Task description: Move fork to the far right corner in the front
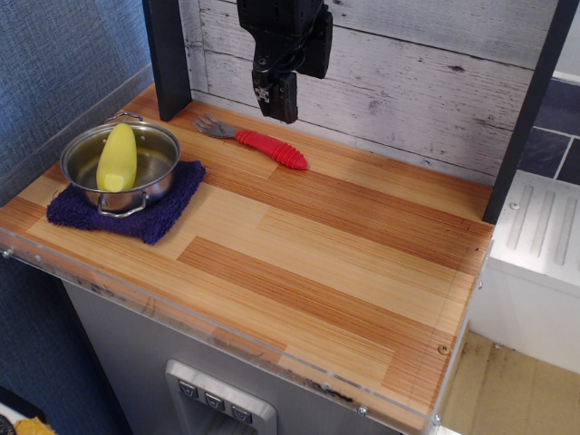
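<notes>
The fork lies flat on the wood-grain countertop near the back wall, its grey tines pointing left and its ribbed red handle pointing right. My gripper hangs above and just behind the fork, black, with its fingers close together and nothing between them. It does not touch the fork. The far right front corner of the countertop has a clear plastic edge strip and a small screw.
A steel pot holding a yellow corn-like piece stands on a dark blue cloth at the left. Black posts stand at the back left and back right. A white plank wall backs the counter.
</notes>
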Available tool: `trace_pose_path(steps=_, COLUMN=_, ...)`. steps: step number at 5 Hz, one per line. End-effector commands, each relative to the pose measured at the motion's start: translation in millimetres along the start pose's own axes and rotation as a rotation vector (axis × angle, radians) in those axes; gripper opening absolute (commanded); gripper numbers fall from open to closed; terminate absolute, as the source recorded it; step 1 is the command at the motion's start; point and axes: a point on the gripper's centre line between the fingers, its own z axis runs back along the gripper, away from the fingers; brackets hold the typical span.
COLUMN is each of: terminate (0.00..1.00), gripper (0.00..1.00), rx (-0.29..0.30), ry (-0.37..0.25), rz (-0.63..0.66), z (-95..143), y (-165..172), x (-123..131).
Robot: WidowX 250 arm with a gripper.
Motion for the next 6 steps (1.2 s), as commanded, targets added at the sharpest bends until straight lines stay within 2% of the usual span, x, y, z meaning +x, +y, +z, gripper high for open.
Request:
trace_pose_path(steps=1, terminate=0.0, gripper=1.0, rx=0.0, ry=0.0, rz=0.0, z=0, y=0, x=0)
trace_pose_path(steps=3, terminate=0.0, gripper=1.0, rx=0.079, ry=-0.021, rz=0.007, z=-18, y=-6, x=31)
trace_pose_path(steps=4, terminate=0.0, gripper=1.0, rx=0.09, ry=-0.021, rz=0.033, z=-26, y=-10, x=42)
trace_pose_path(steps=6, terminate=0.0, gripper=1.0, rx=0.109, ry=-0.061, rz=0.026, z=-52, y=-20, x=51)
